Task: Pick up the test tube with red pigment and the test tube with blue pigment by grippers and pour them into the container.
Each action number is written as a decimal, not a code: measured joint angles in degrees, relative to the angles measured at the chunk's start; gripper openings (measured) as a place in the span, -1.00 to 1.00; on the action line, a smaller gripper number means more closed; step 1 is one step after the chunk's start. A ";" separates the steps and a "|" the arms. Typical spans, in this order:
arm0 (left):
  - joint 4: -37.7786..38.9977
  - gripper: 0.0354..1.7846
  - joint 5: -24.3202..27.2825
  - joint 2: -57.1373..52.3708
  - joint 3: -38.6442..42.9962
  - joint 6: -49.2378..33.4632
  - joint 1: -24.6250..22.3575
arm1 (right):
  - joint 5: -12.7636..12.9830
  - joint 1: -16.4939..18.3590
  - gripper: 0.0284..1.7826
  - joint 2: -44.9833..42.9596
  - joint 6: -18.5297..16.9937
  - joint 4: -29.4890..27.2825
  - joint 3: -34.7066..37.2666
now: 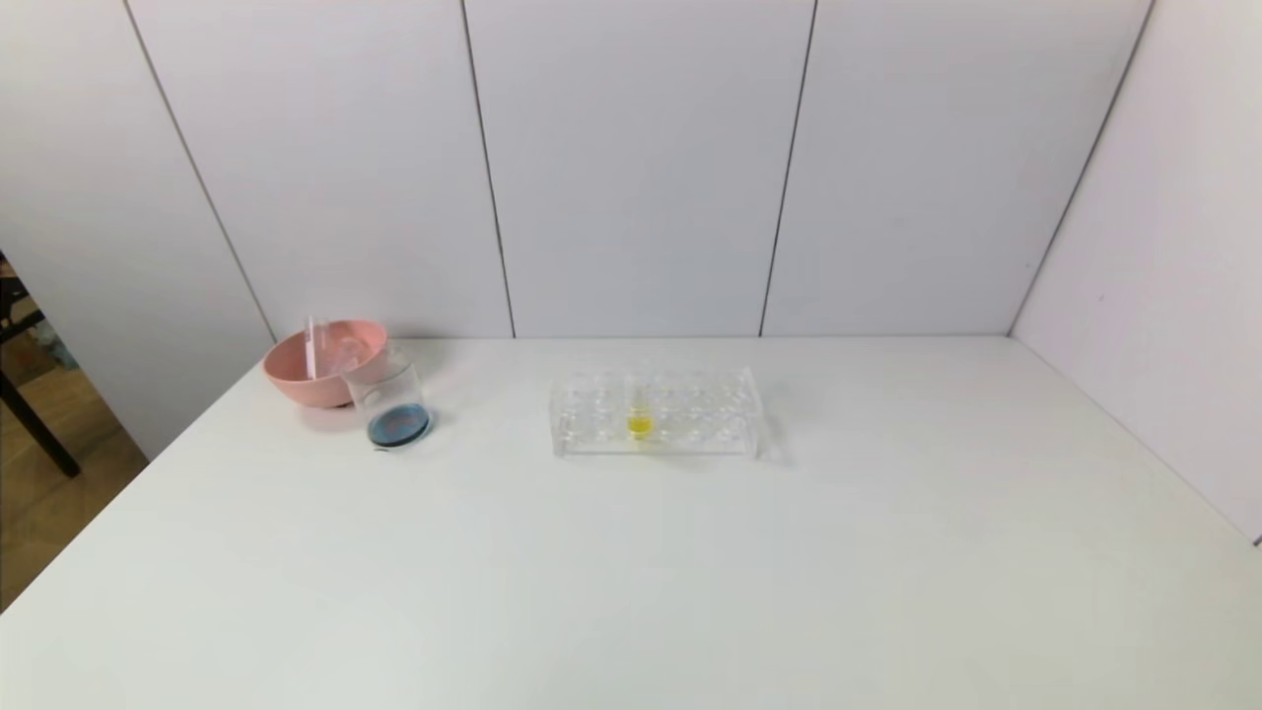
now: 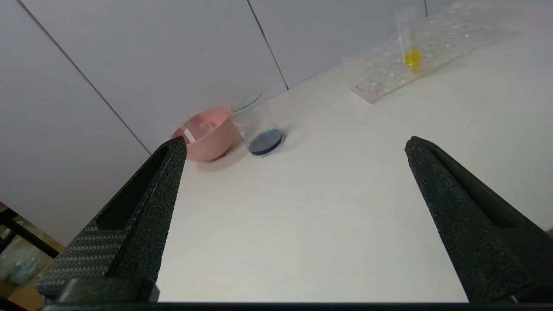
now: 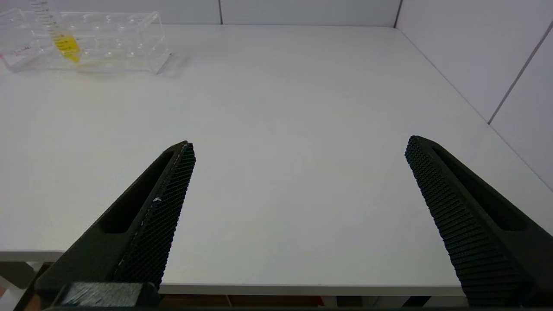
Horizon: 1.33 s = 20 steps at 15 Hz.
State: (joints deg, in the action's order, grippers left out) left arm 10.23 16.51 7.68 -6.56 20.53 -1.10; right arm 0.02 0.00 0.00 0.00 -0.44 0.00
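The container (image 1: 390, 402), a clear glass beaker with dark blue liquid in its bottom, stands at the back left next to the pink bowl; it also shows in the left wrist view (image 2: 261, 129). A slim clear tube (image 1: 311, 347) leans in the pink bowl; its contents cannot be told. No tube with red or blue pigment shows. Neither gripper shows in the head view. My left gripper (image 2: 296, 147) is open and empty above the near left of the table. My right gripper (image 3: 300, 144) is open and empty above the table's front edge.
The pink bowl (image 1: 306, 380) sits at the back left, touching the beaker. A clear tube rack (image 1: 680, 434) stands mid-table and holds a tube with yellow liquid (image 1: 639, 418). White walls close the back and right. The table's left edge drops to the floor.
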 joint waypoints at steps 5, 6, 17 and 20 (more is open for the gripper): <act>-1.61 0.98 -1.66 -6.63 6.10 -0.13 0.48 | -0.02 0.00 0.99 0.00 0.00 0.00 0.00; -2.27 0.98 -3.72 -7.16 6.29 -0.35 0.50 | -0.02 0.00 0.99 0.00 0.00 0.00 0.00; -10.44 0.98 -16.66 -7.73 6.53 -20.46 0.50 | -0.02 0.00 0.99 0.00 0.00 0.00 0.00; -10.41 0.98 -16.66 -7.73 6.56 -20.77 0.57 | -0.02 0.00 0.99 0.00 0.00 0.00 0.00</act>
State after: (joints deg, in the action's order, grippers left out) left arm -0.18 -0.16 -0.05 0.00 -0.24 -0.52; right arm 0.00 0.00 0.00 0.00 -0.44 0.00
